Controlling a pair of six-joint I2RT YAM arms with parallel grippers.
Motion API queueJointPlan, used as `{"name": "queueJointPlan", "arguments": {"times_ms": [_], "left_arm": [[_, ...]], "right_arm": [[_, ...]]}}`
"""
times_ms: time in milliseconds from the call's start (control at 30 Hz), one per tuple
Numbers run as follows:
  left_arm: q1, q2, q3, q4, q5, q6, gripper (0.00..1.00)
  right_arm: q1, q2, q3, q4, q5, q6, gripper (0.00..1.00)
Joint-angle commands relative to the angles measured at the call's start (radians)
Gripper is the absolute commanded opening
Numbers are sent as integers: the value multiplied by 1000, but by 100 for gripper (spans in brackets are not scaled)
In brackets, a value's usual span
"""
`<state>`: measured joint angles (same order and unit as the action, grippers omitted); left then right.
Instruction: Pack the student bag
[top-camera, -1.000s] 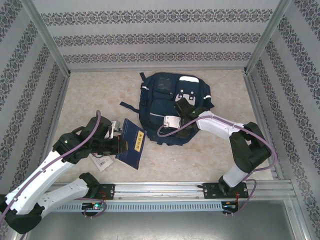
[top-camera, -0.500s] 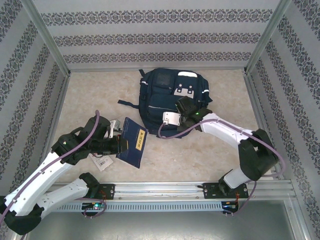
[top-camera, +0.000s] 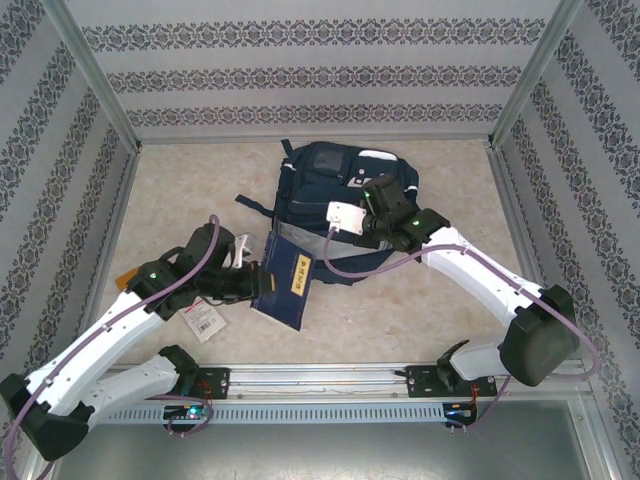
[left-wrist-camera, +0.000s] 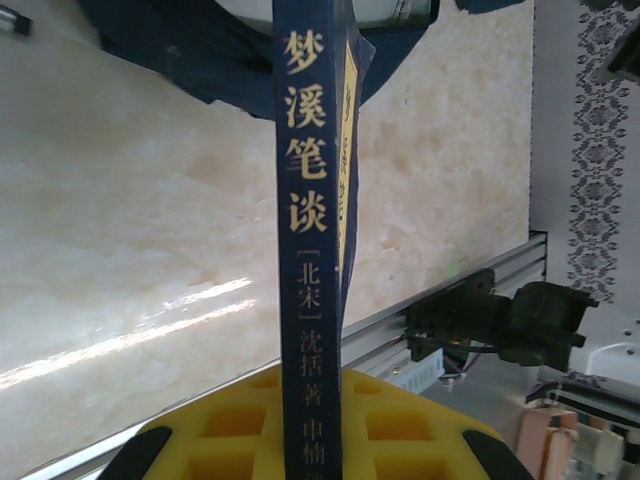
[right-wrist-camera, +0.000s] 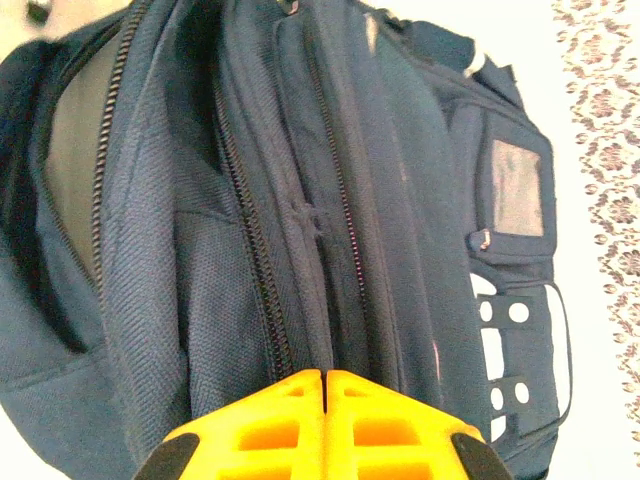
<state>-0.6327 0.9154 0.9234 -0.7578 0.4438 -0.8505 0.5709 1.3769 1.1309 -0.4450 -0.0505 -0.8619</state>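
Left gripper (top-camera: 254, 284) pinches navy book (top-camera: 285, 287) at its near end. The spine's long axis points straight at the student bag (top-camera: 318, 180), just beyond, mid-table (top-camera: 180, 190). Right gripper (right-wrist-camera: 324, 385) is pressed together at the bag's zipper flap. Cannot tell if fabric is caught.

Dark navy student bag (top-camera: 315, 190), compartment unzipped

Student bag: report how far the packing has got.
Done: one zippered compartment of the student bag gapes open. In hand: the right tool is shut on the bag's fabric; the left tool grips the navy book just outside it. Left: getting the book inside.
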Motion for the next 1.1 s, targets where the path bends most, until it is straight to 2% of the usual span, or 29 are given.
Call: {"name": "queueJointPlan", "arguments": {"times_ms": [0,333,567,700,833,900,933,1067], "left_arm": [[14,27,-24,184,73,-113,0],[37,135,-97,427,134,-206,0],[67,286,-73,572,122,-172,0],[100,326,-114,689,81,-180,0],[147,377,-74,617,97,-108,0],[149,349,-82,578,103,-79,0],[152,323,-93,550,100,-63,0],[185,250,-143,428,68,-10,0]], "right_arm": [[-25,-35,82,37,-65,73,0],[-63,-37,156,51,-169,102,0],[-75,-58,161,60,-216,137,0],[-91,-74,179,58,-257,155,0],[-98,-75,185,25,-302,142,0],[-101,-60,176,-13,-299,112,31],[-100,-53,156,-24,-281,79,40],[-100,16,118,-106,-237,-37,51]]}}
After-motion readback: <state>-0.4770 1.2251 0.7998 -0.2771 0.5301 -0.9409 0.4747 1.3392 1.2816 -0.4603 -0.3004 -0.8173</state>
